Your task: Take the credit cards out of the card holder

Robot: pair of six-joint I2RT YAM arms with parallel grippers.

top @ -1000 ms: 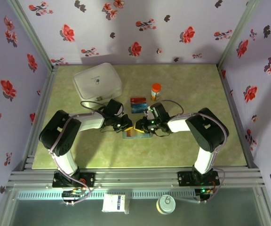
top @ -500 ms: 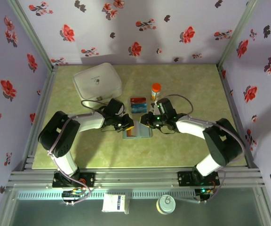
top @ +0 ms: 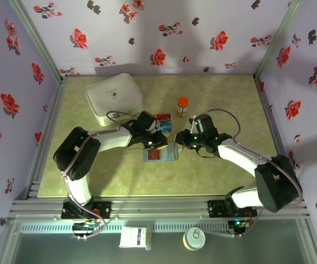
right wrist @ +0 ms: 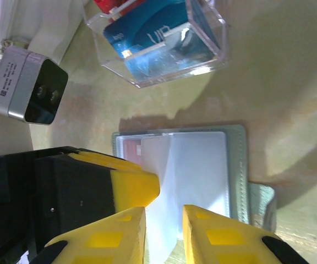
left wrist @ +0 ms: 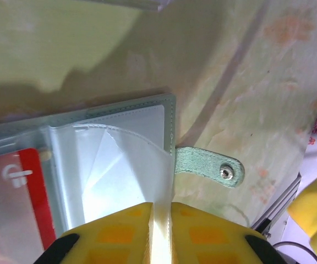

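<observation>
Two arms meet over the middle of a mottled green surface (top: 224, 99): the left arm (top: 106, 140) reaches in from the left and the right arm (top: 241, 157) from the right. A white lidded case (top: 113, 98) sits at the far left.

The card holder (top: 167, 154) lies open and flat on the surface between the two wrists. A clear plastic box (right wrist: 211, 44) sits just beyond it, and an orange-capped bottle (top: 182, 106) stands upright to the right of that box. In the box lie a blue-teal card (right wrist: 153, 38) and a red card (right wrist: 111, 4). A second red card (left wrist: 29, 192) sits in a clear pocket of the holder.

The left fingers (left wrist: 120, 231) are pinched almost together on a clear pocket leaf of the card holder, holding it raised off the page beneath. The right fingers (right wrist: 219, 231) stand a little apart with a plain gap between them. A pale leaf shows in that gap, but I cannot tell whether they touch it.

A green strap (left wrist: 202, 165) with a metal snap (left wrist: 225, 173) juts from the holder's edge onto the surface.
</observation>
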